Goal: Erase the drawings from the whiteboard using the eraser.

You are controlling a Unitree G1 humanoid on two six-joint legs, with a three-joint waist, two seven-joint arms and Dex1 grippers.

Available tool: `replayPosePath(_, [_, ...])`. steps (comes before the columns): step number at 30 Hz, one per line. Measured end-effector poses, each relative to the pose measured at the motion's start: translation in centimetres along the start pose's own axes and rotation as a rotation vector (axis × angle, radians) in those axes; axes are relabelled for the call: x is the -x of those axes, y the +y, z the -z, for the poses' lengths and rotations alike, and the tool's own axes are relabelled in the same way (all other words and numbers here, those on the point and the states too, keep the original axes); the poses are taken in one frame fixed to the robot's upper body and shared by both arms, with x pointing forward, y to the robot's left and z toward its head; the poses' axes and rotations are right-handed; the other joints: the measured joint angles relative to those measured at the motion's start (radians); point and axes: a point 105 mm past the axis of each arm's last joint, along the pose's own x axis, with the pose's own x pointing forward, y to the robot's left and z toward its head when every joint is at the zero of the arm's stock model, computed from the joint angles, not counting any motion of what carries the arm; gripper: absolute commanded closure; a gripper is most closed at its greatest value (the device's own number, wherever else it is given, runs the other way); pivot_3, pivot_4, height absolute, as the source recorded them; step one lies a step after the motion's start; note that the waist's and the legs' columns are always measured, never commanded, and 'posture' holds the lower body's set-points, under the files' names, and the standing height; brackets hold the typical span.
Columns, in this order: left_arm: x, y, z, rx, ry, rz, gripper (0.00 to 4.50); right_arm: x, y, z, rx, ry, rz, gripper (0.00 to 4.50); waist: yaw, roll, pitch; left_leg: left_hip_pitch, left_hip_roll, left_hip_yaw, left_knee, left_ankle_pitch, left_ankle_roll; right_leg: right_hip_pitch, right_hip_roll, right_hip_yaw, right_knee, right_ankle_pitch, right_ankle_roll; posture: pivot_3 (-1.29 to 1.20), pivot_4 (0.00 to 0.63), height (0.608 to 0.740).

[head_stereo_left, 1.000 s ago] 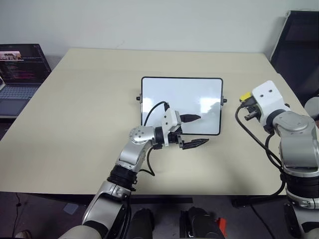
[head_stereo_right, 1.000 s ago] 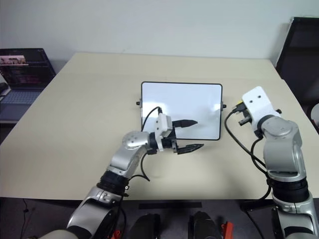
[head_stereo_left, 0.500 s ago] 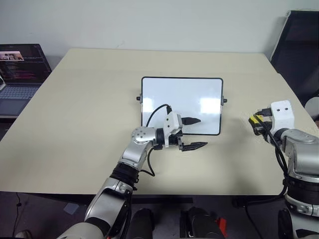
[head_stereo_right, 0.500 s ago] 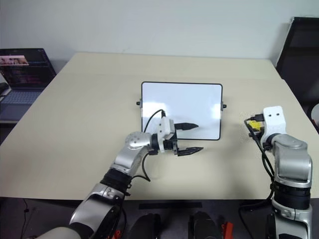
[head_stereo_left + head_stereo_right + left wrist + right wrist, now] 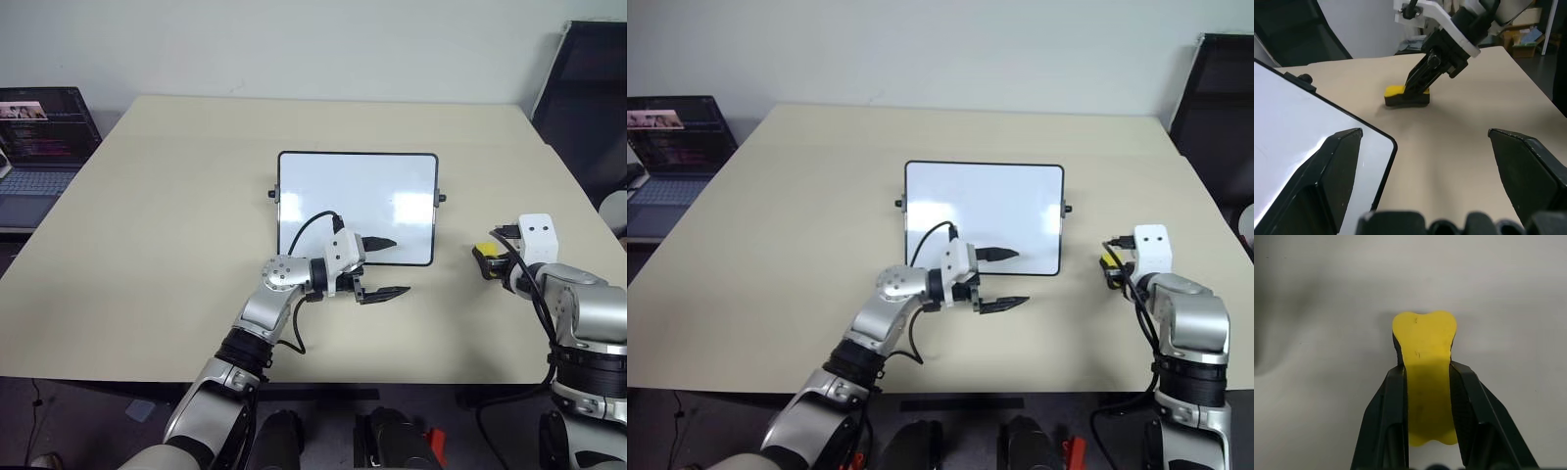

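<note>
Two tools: right tool (image 5: 1426, 382) pinching eraser (image 5: 1425, 357), its dark lower part in view; left tool (image 5: 384, 266) spread over whiteboard (image 5: 358, 191) edge.

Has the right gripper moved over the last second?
Yes. The right gripper, shut on the eraser, dropped from level with the whiteboard knob to the table.
</note>
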Motion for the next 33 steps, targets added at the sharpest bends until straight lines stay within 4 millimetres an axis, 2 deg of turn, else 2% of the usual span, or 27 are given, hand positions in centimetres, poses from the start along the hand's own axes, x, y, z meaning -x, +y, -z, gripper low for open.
replayPosePath(12, [-0.04,0.19,-0.25,0.004,0.001,-0.017,0.00,-0.18,0.24,0.24,-0.036,0.023,-0.013,3.63,0.000,0.000,0.000,0.000,0.000,0.000,0.000,0.000,0.000,0.000,0.000,0.000,0.000,0.000,0.000,0.00,0.150,0.740])
replayPosePath(24, [-0.04,0.19,-0.25,0.004,0.001,-0.016,0.00,-0.03,-0.53,0.19,-0.034,0.032,0.006,3.63,0.000,0.000,0.000,0.000,0.000,0.000,0.000,0.000,0.000,0.000,0.000,0.000,0.000,0.000,0.000,0.00,0.150,0.740])
replayPosePath(29, [-0.04,0.19,-0.27,0.002,0.000,-0.016,0.00,-0.19,-0.48,0.43,-0.043,0.042,0.000,2.09,0.000,0.000,0.000,0.000,0.000,0.000,0.000,0.000,0.000,0.000,0.000,0.000,0.000,0.000,0.000,0.00,0.150,0.740])
replayPosePath(33, [-0.04,0.20,-0.28,0.001,-0.001,-0.016,0.00,-0.20,-0.42,0.35,-0.044,0.040,-0.003,0.66,0.000,0.000,0.000,0.000,0.000,0.000,0.000,0.000,0.000,0.000,0.000,0.000,0.000,0.000,0.000,0.00,0.150,0.740])
